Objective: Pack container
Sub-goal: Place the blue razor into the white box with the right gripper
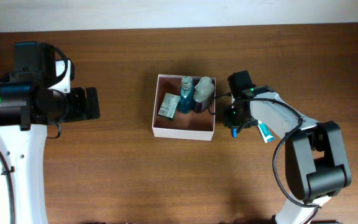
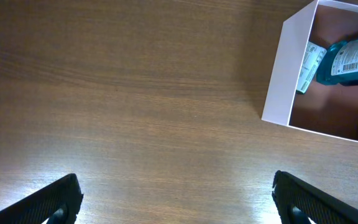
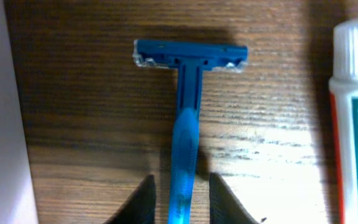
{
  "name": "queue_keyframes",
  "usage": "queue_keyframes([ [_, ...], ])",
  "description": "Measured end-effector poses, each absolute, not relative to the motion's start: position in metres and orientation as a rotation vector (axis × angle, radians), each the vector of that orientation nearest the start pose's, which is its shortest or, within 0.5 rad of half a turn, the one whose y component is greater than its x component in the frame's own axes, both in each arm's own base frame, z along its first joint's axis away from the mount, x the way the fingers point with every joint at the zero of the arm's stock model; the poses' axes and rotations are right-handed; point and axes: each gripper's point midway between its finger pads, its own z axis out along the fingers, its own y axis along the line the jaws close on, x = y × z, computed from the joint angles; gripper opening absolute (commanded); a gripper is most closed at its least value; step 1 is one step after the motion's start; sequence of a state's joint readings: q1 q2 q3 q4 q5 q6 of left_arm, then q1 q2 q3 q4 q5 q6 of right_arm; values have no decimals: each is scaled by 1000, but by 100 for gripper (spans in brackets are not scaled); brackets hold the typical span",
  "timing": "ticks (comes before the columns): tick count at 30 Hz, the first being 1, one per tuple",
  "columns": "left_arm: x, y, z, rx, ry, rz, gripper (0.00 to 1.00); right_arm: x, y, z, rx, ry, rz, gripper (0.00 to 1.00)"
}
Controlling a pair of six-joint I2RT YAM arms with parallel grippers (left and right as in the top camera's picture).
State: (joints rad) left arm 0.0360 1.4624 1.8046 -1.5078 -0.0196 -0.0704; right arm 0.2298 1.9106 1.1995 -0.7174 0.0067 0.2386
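Dark brown wood-grain surface carries all items. At its centre stands the square shallow open-topped container, white outside and pinkish-brown inside. It holds a green-white soap packet, a teal plastic bottle and a pale grey item too small to identify. Just beside the container's right wall lies a blue plastic disposable razor, with a white toothpaste tube next to it.

Right hand: released, its fingers set to either side of the razor handle with a slim gap showing on each side; no grip is made yet. The razor's long axis runs straight away from this hand, head at the far end, parallel to the container wall, so the fingers cross the handle squarely. The container lies immediately to this hand's left.

Left hand: released, empty, well apart from the container on its other side.

Judgement: the right arm is nearer; the coming move calls for closure on the handle, then a short lift leftwards over the wall
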Motion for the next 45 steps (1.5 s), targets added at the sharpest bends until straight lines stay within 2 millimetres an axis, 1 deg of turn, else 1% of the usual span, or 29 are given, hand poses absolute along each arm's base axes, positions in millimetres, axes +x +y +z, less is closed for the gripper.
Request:
queue_keyframes([
  [4, 299, 14, 289, -151, 2732, 17, 99, 356, 82, 4, 9, 3012, 36, 11],
  [5, 299, 14, 289, -151, 2732, 17, 99, 355, 82, 4, 4, 3015, 34, 5],
  [6, 299, 14, 289, -151, 2732, 17, 99, 353, 81, 4, -7, 3021, 30, 4],
  [10, 299, 14, 289, -151, 2732, 17, 99, 347, 77, 4, -15, 3050, 18, 4],
  [13, 299, 14, 289, -151, 2732, 17, 99, 339, 69, 5, 2, 3093, 2, 4],
  [15, 299, 14, 289, -151, 2732, 17, 100, 334, 61, 9, 29, 3126, -13, 4],
  [17, 299, 14, 289, -151, 2732, 17, 100, 328, 57, 18, 46, 3161, -25, 4],
  [19, 299, 14, 289, -151, 2731, 17, 99, 331, 57, 40, 48, 3151, -19, 4],
  [20, 299, 14, 289, -151, 2732, 17, 99, 334, 59, 54, 44, 3131, -8, 4],
  [22, 299, 14, 289, -151, 2732, 17, 99, 343, 67, 92, 15, 3045, 32, 4],
  [23, 299, 14, 289, -151, 2732, 17, 100, 348, 76, 118, -22, 2976, 69, 4],
  [24, 299, 14, 289, -151, 2732, 17, 99, 351, 84, 137, -65, 2921, 92, 4],
  [25, 299, 14, 289, -151, 2732, 17, 99, 354, 94, 160, -116, 2852, 123, 4],
  [26, 299, 14, 289, -151, 2732, 17, 99, 354, 111, 189, -209, 2754, 164, 4],
  [27, 299, 14, 289, -151, 2732, 17, 99, 350, 129, 214, -309, 2665, 197, 4],
  [28, 299, 14, 289, -151, 2732, 17, 99, 346, 140, 227, -375, 2614, 215, 4],
  [29, 299, 14, 289, -151, 2732, 17, 99, 339, 155, 241, -479, 2553, 231, 4],
  [30, 299, 14, 289, -151, 2732, 17, 99, 331, 171, 251, -585, 2495, 247, 4],
  [31, 299, 14, 289, -152, 2732, 17, 99, 324, 185, 256, -695, 2449, 252, 4],
  [32, 299, 14, 289, -151, 2732, 17, 100, 319, 196, 256, -771, 2422, 257, 4],
  [34, 299, 14, 289, -152, 2731, 17, 99, 312, 219, 248, -953, 2370, 248, 4],
  [35, 299, 14, 289, -152, 2732, 17, 99, 313, 227, 242, -1012, 2356, 238, 4],
  [37, 299, 14, 289, -151, 2732, 17, 99, 320, 240, 221, -1108, 2348, 190, 4],
  [38, 299, 14, 289, -151, 2732, 17, 99, 325, 243, 212, -1132, 2351, 170, 4],
  [41, 299, 14, 289, -151, 2732, 17, 99, 341, 248, 171, -1225, 2389, 91, 4],
  [44, 299, 14, 289, -151, 2732, 17, 99, 345, 247, 128, -1345, 2441, 28, 5],
  [45, 299, 14, 289, -151, 2732, 17, 99, 345, 246, 118, -1375, 2452, 16, 18],
])
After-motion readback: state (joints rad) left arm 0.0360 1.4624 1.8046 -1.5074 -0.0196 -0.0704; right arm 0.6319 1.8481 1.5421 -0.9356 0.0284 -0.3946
